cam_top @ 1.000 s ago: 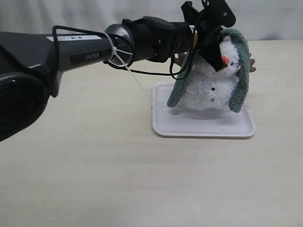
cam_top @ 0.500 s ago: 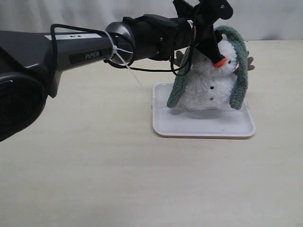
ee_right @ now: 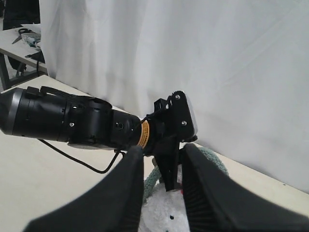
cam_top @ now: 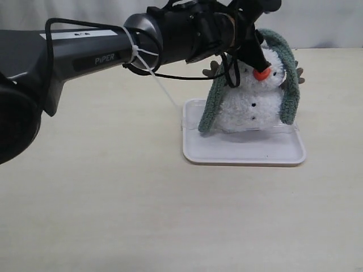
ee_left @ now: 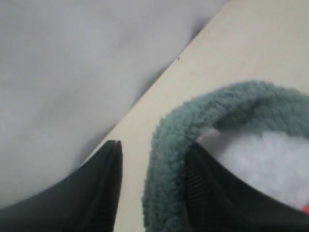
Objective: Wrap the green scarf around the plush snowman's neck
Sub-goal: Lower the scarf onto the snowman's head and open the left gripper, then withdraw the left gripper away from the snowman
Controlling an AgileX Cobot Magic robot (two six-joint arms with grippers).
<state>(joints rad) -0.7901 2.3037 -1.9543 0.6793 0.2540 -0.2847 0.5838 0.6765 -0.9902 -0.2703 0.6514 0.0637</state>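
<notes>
Table (cam_top: 113, 215): pale beige top that fills the scene from near to far.
Curtain (cam_top: 329, 22): white cloth hanging behind the far edge of the table.
Left arm (cam_top: 85, 54): dark grey, comes in from the left and reaches across to the right, up to the head of the snowman; black cable and a white tie are on it.
Tray (cam_top: 244, 154): white, flat and rectangular, lying right of the middle of the table.
Plush snowman (cam_top: 249, 107): white and fluffy, it stands on the far half of the tray, facing near, with orange nose (cam_top: 262, 73) and brown twig arms.
Green scarf (cam_top: 210, 107): it lies over the top of the head like an arch; one end hangs down at the left side of the body to the tray edge, the other end hangs down the right side.
Left claw (ee_left: 153, 150): at the top of the head; its two fingers stand apart, the scarf band passes between them and touches only one finger.
Right claw (ee_right: 162, 150): fingers apart, nothing between them; beyond them the left arm's wrist and the snowman's head are seen.
Neck (cam_top: 252, 85): at the front it is bare white plush.
</notes>
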